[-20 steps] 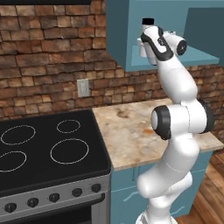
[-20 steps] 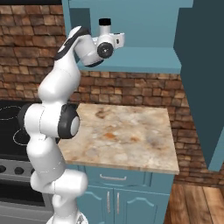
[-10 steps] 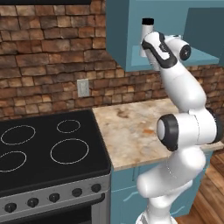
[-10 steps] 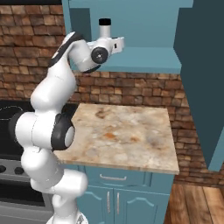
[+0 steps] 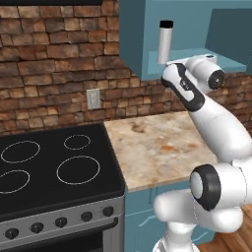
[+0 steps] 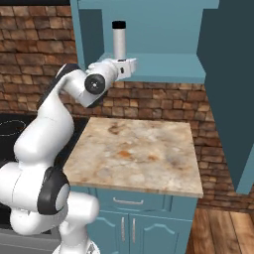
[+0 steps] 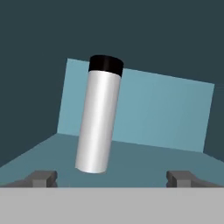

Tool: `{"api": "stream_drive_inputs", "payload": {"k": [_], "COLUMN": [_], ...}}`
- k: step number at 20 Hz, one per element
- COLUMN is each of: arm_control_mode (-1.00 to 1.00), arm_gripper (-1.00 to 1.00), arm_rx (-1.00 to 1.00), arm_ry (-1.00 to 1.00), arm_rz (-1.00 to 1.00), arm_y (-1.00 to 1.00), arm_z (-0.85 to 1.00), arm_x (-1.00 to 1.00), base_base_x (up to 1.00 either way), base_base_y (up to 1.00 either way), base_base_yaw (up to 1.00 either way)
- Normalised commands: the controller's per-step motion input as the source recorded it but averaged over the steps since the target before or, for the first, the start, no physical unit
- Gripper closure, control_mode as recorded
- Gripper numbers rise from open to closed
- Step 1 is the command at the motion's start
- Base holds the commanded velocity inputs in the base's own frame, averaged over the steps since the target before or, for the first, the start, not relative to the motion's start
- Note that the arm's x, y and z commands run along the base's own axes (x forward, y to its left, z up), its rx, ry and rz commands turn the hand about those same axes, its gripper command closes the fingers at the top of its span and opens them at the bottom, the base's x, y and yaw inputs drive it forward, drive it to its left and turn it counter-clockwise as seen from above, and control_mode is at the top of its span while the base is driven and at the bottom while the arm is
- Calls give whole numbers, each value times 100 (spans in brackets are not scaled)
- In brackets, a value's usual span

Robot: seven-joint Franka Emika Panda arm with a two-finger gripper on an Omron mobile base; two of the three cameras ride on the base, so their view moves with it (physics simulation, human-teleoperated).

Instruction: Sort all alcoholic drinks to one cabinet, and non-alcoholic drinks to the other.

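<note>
1. The pincer (image 7: pixel 111 177) stands spread wide, its two dark fingertips (image 7: pixel 41 177) far apart at the bottom of the hand view, and it holds nothing.
2. The white flask (image 7: pixel 99 116) sits just beyond the fingertips, between them and slightly toward the left one, with a gap on each side; nothing touches it.
3. The flask is a straight, smooth cylinder with a soft sheen and a flat black cap (image 7: pixel 105 64). In the hand view it looks tilted, but both base views show it upright.
4. It stands on the floor of the open blue wall cabinet (image 6: pixel 163 64), near the front edge on the cabinet's left side, seen in the left base view (image 5: pixel 165 43) and in the right base view (image 6: pixel 119 39).
5. The pincer (image 6: pixel 130 68) is level with the cabinet's floor, just in front of the flask.
6. The cabinet is flat, matte teal with plain panels.
7. Below lies a mottled beige stone worktop (image 6: pixel 139 154), backed by a rough brown brick wall (image 5: pixel 59 64).
8. Beside the worktop is a glossy black stove (image 5: pixel 49 167) with white ring burners.
</note>
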Motion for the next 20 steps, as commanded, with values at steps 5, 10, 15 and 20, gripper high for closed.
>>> {"api": "stream_drive_inputs", "payload": {"k": [5,10,15,20], "arm_control_mode": [-100,-100,-100,-100], "arm_gripper": [-100,-100,-100,-100], "arm_rx": [0,0,0,0], "arm_ry": [21,35,37,24], "arm_rz": [-1,0,0,0], "arm_y": [0,0,0,6], "arm_z": [0,9,6,-34], "arm_x": [-100,-100,-98,-85], "base_base_x": [0,0,0,0], "base_base_y": [0,0,0,0], "base_base_yaw": [0,0,0,0]}}
